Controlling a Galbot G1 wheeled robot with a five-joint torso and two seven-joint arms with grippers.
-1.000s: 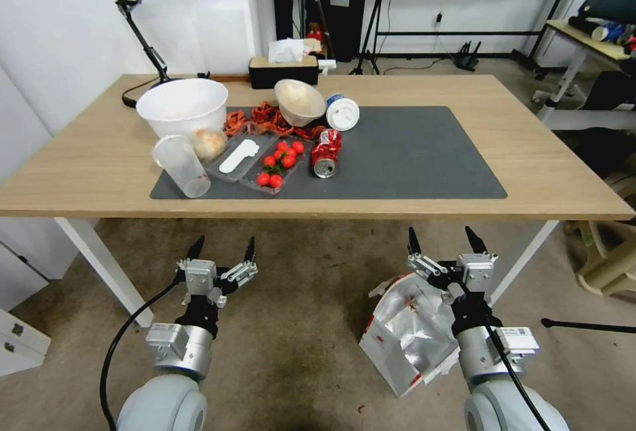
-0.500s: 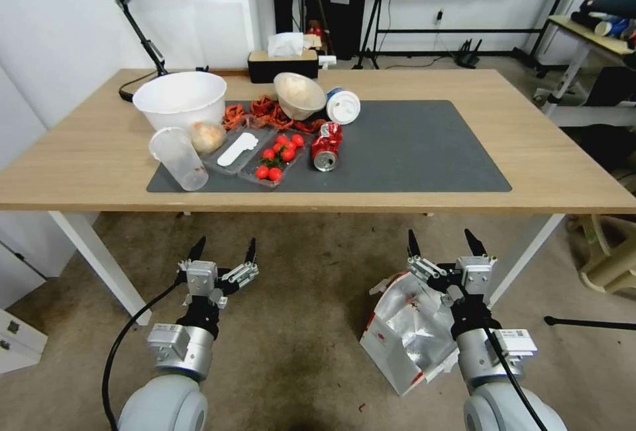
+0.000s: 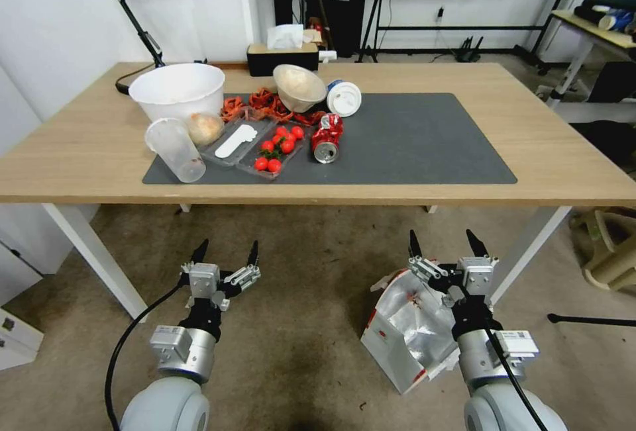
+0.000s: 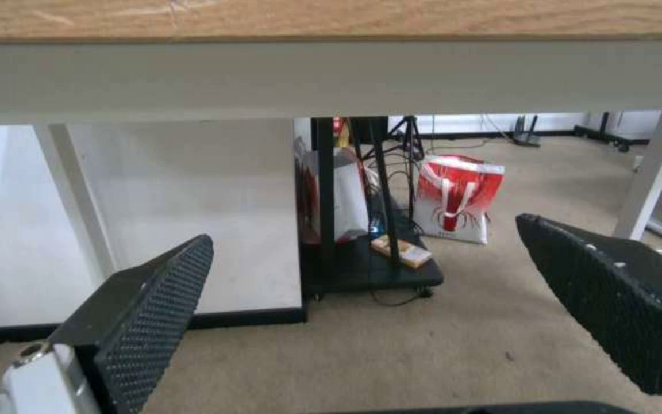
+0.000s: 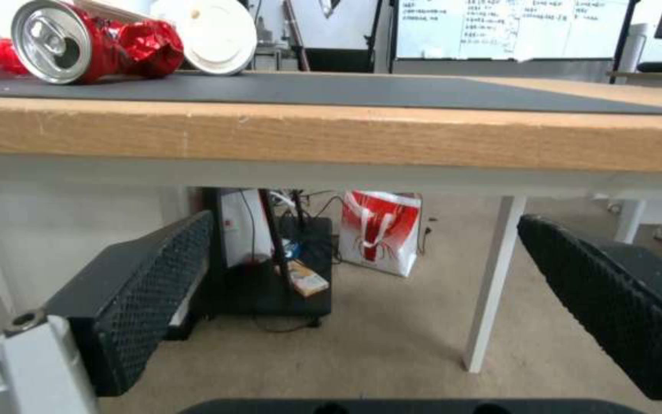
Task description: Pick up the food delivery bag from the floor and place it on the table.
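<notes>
The food delivery bag (image 3: 403, 333) lies slumped on the floor (image 3: 298, 298) to the right, in front of the table. It is white with red trim and its mouth gapes to show crinkled silver foil. My right gripper (image 3: 444, 243) is open and hovers just over the bag's far edge, its wrist covering part of the bag. The open right gripper (image 5: 363, 219) faces the table's front edge. My left gripper (image 3: 226, 250) is open over bare floor to the left, and the left gripper (image 4: 362, 230) looks under the table. The table (image 3: 563, 153) has a light-wood top with a dark grey mat (image 3: 411, 133).
The mat's left half holds a white bowl (image 3: 177, 90), a plastic cup (image 3: 175, 150), tomatoes (image 3: 277, 146) and a crushed red can (image 3: 326, 138). White table legs (image 3: 523, 255) stand close by the bag. Another red-and-white bag (image 5: 381, 230) stands beyond the table beside a black stand (image 4: 362, 253).
The whole head view has shifted slightly, so the camera moved. Both grippers stay open and hold their places; the bag lies as before.
</notes>
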